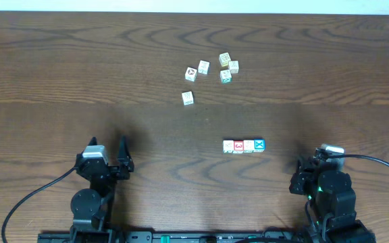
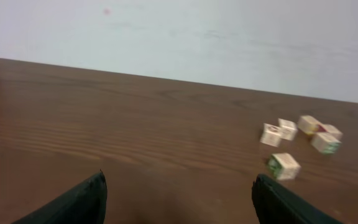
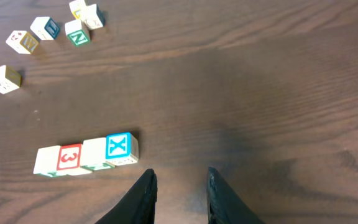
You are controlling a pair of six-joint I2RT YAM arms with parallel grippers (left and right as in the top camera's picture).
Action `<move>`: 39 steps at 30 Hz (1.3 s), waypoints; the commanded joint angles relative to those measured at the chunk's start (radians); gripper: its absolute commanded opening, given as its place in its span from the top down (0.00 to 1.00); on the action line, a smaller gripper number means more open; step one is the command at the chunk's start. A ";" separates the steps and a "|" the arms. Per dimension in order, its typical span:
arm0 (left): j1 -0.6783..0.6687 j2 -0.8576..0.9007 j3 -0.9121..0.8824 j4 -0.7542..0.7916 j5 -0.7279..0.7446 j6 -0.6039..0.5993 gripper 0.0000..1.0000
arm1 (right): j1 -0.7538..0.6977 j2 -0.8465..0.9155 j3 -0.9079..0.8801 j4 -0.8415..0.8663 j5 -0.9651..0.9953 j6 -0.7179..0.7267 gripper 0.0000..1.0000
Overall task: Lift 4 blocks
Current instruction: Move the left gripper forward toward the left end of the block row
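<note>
Lying flat on the dark brown wood-grain table (image 1: 59, 67), the four small picture cubes form one straight row with faces touching: a white-faced cube (image 3: 47, 160), a red-faced cube marked "3" (image 3: 70, 157), a second white-faced cube (image 3: 95, 154) and a bright blue-faced cube marked "X" (image 3: 120, 147). In the right wrist view, the row sits ahead and to the left of the right gripper (image 3: 180, 196). The blue-faced cube is nearest, close to the left fingertip but clear of it. The black jaws stand a narrow gap apart with only bare wood between them, gripping nothing. Overhead, the row lies between the two arms, nearer the right one. The left gripper (image 2: 179, 186) is spread wide and empty, well apart from the row. Six loose pale cubes (image 1: 226, 75) are scattered farther out, one of them (image 1: 188, 98) set apart from the rest.
</note>
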 commanded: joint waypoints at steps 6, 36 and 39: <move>0.006 -0.005 0.090 -0.050 0.195 -0.010 0.25 | -0.008 0.005 -0.004 -0.018 0.013 0.008 0.76; 0.006 0.500 0.448 -0.475 0.538 -0.057 0.25 | -0.008 0.005 0.050 -0.090 -0.032 0.019 0.77; 0.006 0.537 0.448 -0.455 0.556 -0.054 0.27 | -0.008 0.005 0.050 -0.090 -0.032 0.019 0.76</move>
